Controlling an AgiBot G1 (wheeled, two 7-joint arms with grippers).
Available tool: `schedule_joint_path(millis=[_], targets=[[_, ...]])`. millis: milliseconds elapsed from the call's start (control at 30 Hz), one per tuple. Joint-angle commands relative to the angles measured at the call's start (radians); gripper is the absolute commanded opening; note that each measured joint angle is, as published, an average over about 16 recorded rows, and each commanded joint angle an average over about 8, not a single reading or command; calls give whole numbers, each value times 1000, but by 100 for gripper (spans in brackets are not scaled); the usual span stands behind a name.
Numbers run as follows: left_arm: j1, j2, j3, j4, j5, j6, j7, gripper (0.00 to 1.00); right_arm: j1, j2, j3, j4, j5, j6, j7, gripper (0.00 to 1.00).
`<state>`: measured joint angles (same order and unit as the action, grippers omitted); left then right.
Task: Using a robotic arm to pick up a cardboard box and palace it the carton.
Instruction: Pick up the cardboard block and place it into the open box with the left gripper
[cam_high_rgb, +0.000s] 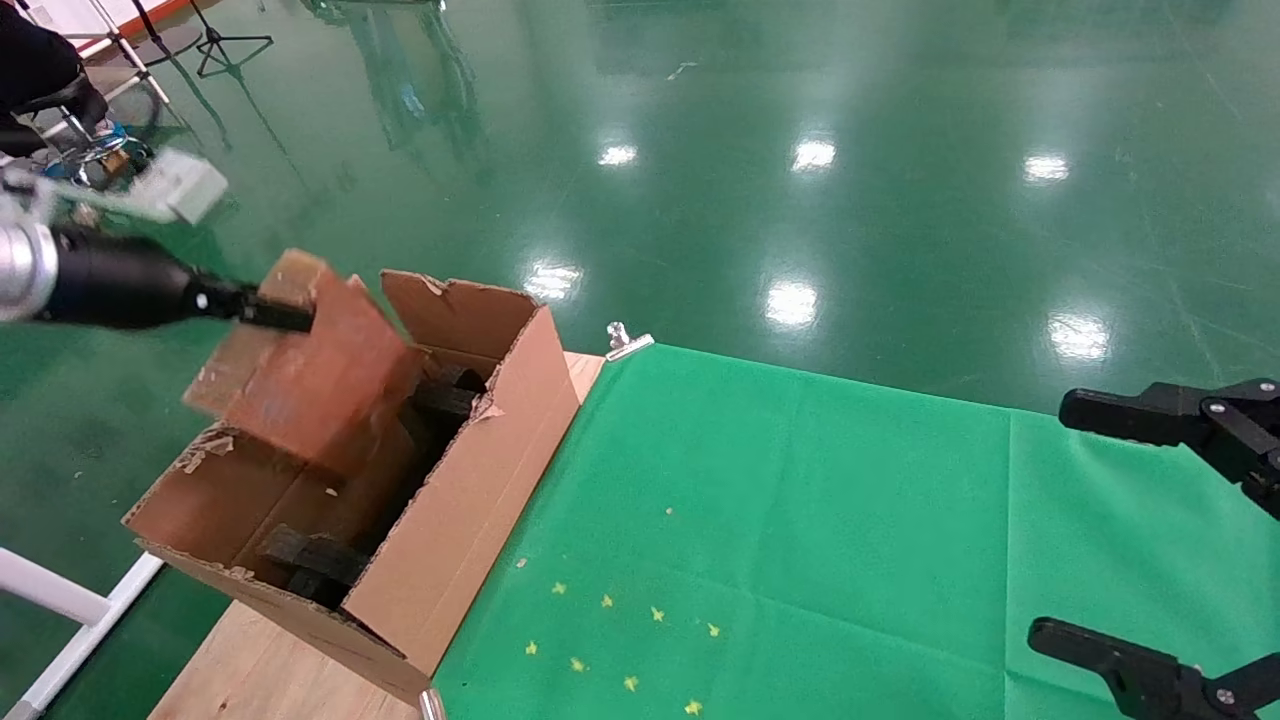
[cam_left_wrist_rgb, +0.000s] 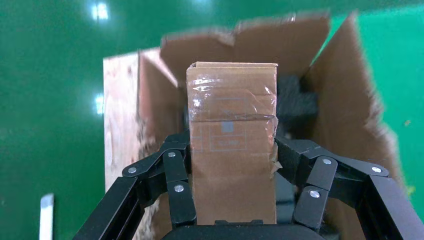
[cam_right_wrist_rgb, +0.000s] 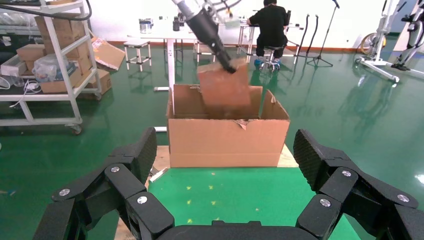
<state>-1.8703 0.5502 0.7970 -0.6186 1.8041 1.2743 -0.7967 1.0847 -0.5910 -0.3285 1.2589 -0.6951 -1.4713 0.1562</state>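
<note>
My left gripper (cam_high_rgb: 288, 316) is shut on the small taped cardboard box (cam_high_rgb: 310, 375) and holds it tilted over the open top of the large torn carton (cam_high_rgb: 470, 480). Its lower end dips into the carton. In the left wrist view the fingers (cam_left_wrist_rgb: 177, 172) press both sides of the box (cam_left_wrist_rgb: 232, 110), with the carton (cam_left_wrist_rgb: 345, 110) below. Dark foam blocks (cam_high_rgb: 310, 560) lie inside the carton. My right gripper (cam_high_rgb: 1085, 525) is open and empty at the table's right edge. The right wrist view shows the carton (cam_right_wrist_rgb: 225, 142), the box (cam_right_wrist_rgb: 224, 87) and the left arm (cam_right_wrist_rgb: 207, 30).
The carton stands on a wooden board (cam_high_rgb: 260, 660) at the left end of the green cloth table (cam_high_rgb: 800, 500). A metal clamp (cam_high_rgb: 625, 340) sits at the cloth's far corner. A white frame (cam_high_rgb: 60, 600) stands left. Shelves (cam_right_wrist_rgb: 50, 50) and a seated person (cam_right_wrist_rgb: 272, 20) are beyond.
</note>
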Motion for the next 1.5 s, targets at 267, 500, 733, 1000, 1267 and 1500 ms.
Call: schedule_joint_path(millis=[267, 500, 733, 1000, 1267, 1500], targets=[[4, 48, 30, 223, 55, -73, 136, 0, 0, 0, 0, 0, 0, 0, 0, 100], [-2, 100, 40, 366, 73, -127, 213, 0, 0, 0, 0, 0, 0, 0, 0, 100], [24, 152, 37, 478, 68, -191, 253, 0, 0, 0, 0, 0, 0, 0, 0, 100], [46, 189, 27, 549, 54, -244, 279, 68, 0, 0, 0, 0, 0, 0, 0, 100], [50, 193, 24, 557, 50, -254, 284, 100, 0, 0, 0, 0, 0, 0, 0, 100], [49, 190, 25, 550, 50, -249, 280, 100, 0, 0, 0, 0, 0, 0, 0, 100]])
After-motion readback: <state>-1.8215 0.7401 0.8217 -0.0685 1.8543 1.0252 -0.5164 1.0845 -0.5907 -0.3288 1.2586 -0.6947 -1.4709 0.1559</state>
